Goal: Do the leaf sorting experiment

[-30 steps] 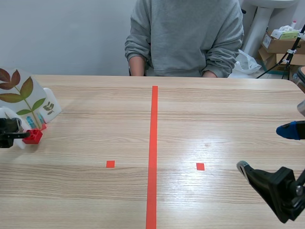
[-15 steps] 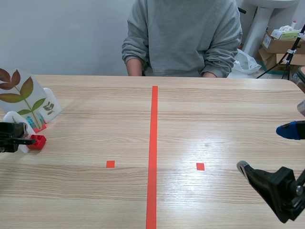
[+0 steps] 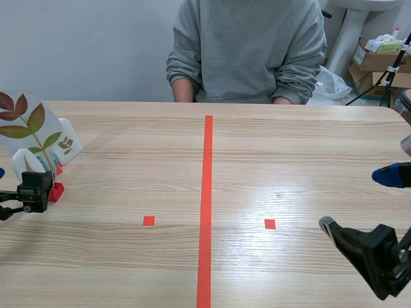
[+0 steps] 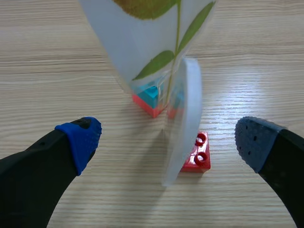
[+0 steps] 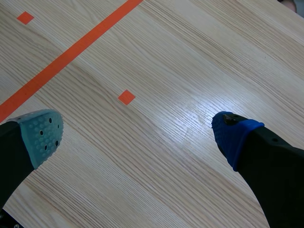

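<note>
Leaf cards (image 3: 38, 135) stand at the 9 o'clock edge of the worktop (image 3: 289, 154), well apart from the centre tape line. Open wide and empty, the left end effector (image 4: 167, 142) has its fingers at 9 and 3 o'clock. Between them stands the small white card (image 4: 183, 114), upright and seen edge-on. Its flat faces look toward the two pads, its long edge runs 6 to 12 o'clock. It stands on a red brick (image 4: 196, 156) whose two studs also line up 6 to 12, a bit toward the 3 o'clock finger. Just behind at 12 o'clock is the big leaf card (image 4: 142, 42) on its own red-and-teal base; cannot tell if the two cards touch. Scene view: left end effector (image 3: 33, 191) low beside the red brick (image 3: 57, 191). Also open and empty, the right end effector (image 5: 137, 137) hangs over bare wood near 4 o'clock, well apart from the cards. Left arm is clearly nearer. Judgement: the left end effector has just let go of the small card and next draws back from it. With the brick off-centre, the 3 o'clock finger is nearer and could tip it into the big card. A person (image 3: 247, 58) sits at 12 o'clock, hands out of sight.
</note>
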You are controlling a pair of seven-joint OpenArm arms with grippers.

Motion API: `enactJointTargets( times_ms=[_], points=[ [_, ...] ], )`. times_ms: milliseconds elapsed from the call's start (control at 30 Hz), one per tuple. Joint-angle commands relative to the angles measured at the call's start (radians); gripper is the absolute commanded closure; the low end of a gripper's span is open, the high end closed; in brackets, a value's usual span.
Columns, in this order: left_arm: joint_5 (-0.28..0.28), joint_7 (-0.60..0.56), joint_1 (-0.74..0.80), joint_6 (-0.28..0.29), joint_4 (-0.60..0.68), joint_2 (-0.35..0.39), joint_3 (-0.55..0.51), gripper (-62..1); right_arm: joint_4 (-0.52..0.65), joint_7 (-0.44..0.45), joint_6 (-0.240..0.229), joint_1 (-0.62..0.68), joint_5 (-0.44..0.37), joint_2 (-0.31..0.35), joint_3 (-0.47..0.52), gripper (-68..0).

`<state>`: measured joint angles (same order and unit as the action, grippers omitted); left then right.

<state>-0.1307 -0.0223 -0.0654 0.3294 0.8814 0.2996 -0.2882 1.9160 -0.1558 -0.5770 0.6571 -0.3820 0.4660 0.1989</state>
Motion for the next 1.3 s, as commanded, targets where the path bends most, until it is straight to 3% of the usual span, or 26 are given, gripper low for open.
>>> enactJointTargets(
  times_ms=[0,233,500,700,967,1267],
  points=[
    [-0.006,-0.035,0.019,0.005,0.023,0.013,-0.004,-60.3,0.014,0.014,0.004,-0.012,-0.006,0.01,0.003,-65.7],
    [-0.007,-0.087,0.185,0.006,0.121,0.019,-0.006,-60.3,0.014,0.011,0.004,-0.012,-0.006,0.01,0.003,-65.7],
    [-0.007,-0.132,0.572,0.04,0.531,0.019,-0.006,-60.2,0.014,-0.016,0.004,-0.012,-0.006,0.01,0.003,-65.7],
    [-0.007,-0.138,0.784,0.167,0.836,0.019,-0.005,-60.2,0.014,-0.011,0.004,-0.012,-0.007,0.01,0.003,-65.7],
    [-0.035,-0.1,0.869,0.247,1.046,0.013,-0.003,-60.2,0.014,0.024,0.003,-0.012,-0.014,0.01,0.003,-65.7],
    [-0.204,0.05,0.869,0.266,1.12,0.006,-0.003,-60.2,0.014,0.055,0.0,-0.011,-0.05,0.01,0.003,-65.7]
  ],
)
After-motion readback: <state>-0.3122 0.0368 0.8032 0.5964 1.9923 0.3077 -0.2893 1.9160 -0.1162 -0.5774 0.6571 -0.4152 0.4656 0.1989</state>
